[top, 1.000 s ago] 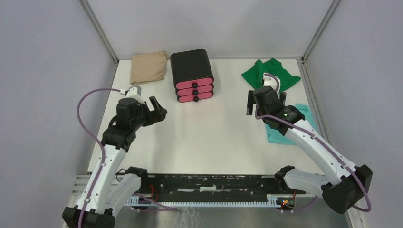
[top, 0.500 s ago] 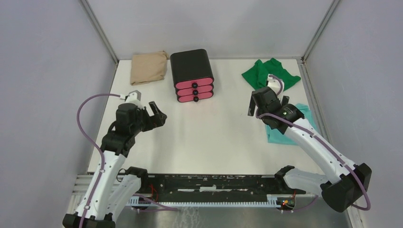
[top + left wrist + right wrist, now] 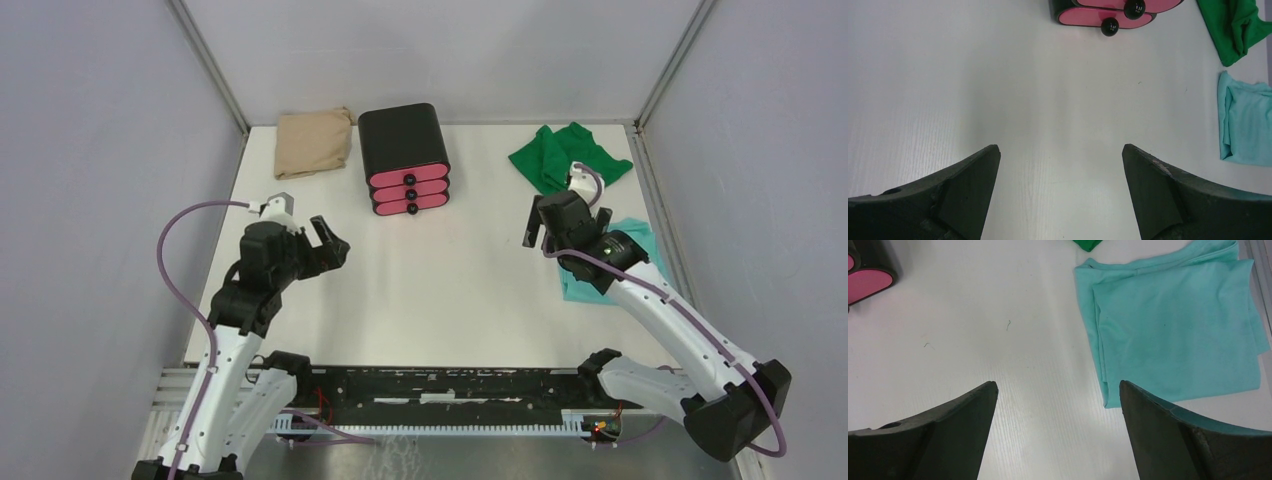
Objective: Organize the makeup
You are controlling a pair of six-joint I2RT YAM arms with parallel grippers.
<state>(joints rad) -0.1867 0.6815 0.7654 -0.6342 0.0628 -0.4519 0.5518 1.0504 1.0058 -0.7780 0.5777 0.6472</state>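
Note:
No makeup piece shows in any view; the sponges, pad, pink piece, jar and compact are all hidden or out of view. My left gripper (image 3: 332, 241) is open and empty over bare table, left of and nearer than the black box with pink drawers (image 3: 405, 160). In the left wrist view the gripper (image 3: 1060, 147) has its jaws wide apart with only table between them. My right gripper (image 3: 560, 226) is open and empty just left of the teal cloth (image 3: 642, 240). In the right wrist view the gripper (image 3: 1058, 385) has only table between its jaws.
All three pink drawers look shut, their black knobs (image 3: 1109, 26) facing the arms. A beige folded cloth (image 3: 313, 142) lies at the back left. A green cloth (image 3: 565, 155) lies at the back right, and the teal cloth (image 3: 1173, 325) lies nearer along the right edge.
Both arms have drawn back a little toward the near edge. The left gripper moved slightly nearer, the right one too. Both stayed open.

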